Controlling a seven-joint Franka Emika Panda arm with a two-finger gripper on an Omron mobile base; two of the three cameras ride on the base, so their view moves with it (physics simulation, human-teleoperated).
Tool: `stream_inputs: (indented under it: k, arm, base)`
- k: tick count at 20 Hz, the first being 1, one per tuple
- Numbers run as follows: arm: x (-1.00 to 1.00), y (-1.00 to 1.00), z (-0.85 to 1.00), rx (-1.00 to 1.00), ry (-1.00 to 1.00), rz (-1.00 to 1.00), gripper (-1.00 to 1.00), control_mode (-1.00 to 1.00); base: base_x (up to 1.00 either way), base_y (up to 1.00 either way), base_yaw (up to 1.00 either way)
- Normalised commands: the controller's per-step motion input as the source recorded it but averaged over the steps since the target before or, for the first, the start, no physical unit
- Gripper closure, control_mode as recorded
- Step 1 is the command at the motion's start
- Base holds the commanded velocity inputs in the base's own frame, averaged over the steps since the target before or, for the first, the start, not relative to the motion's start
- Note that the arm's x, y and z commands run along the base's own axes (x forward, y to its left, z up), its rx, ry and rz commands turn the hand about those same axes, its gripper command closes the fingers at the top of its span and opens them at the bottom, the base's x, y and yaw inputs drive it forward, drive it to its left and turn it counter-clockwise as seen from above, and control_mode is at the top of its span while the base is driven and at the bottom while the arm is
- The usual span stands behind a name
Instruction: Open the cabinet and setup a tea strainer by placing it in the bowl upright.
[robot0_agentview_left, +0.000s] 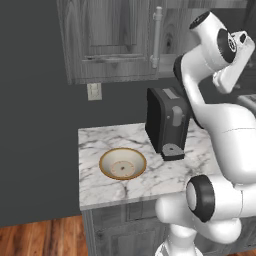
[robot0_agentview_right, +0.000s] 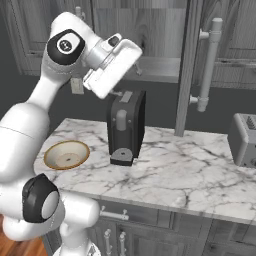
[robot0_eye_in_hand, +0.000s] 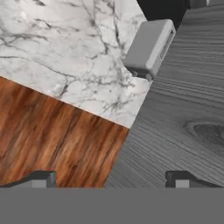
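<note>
I note the gripper (robot0_eye_in_hand: 109, 179) released, jaws wide, beside the swung-out cabinet door (robot0_eye_in_hand: 183, 122); the bowl (robot0_agentview_left: 122, 163) lies well below on the counter (robot0_agentview_left: 165, 175).

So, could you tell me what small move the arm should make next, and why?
Probably swing the gripper around the edge of the open cabinet door toward the cabinet interior. The jaws stand wide apart and hold nothing, the bowl on the counter is empty, and the tea strainer isn't out on the counter, so it likely waits inside.
</note>
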Motion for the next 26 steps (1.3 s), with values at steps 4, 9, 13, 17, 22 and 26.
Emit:
stream_inputs:
  k: [4,9,13,17,22,26]
  arm:
    - [0.32,0.38,-0.11,0.55,-0.36,-0.18,-1.00,-1.00]
    - [0.44,0.31,-0.05,0.57,-0.46,-0.22,-1.00,-1.00]
    - [0.16,0.47,-0.12,0.50,-0.49,-0.17,-1.00,-1.00]
    - [0.03,0.62,-0.02,0.32,-0.51,-0.12,-1.00,-1.00]
    - [0.00,0.65,0.03,0.09,-0.40,-0.02,-1.00,-1.00]
    - [0.00,0.81,0.34,-0.11,-0.28,0.00,-1.00,-1.00]
  base:
    - [0.00,0.00,0.00]
    - [0.00,0.00,0.00]
    - [0.00,0.00,0.00]
    - [0.00,0.00,0.00]
    - [0.00,0.00,0.00]
    - [0.00,0.00,0.00]
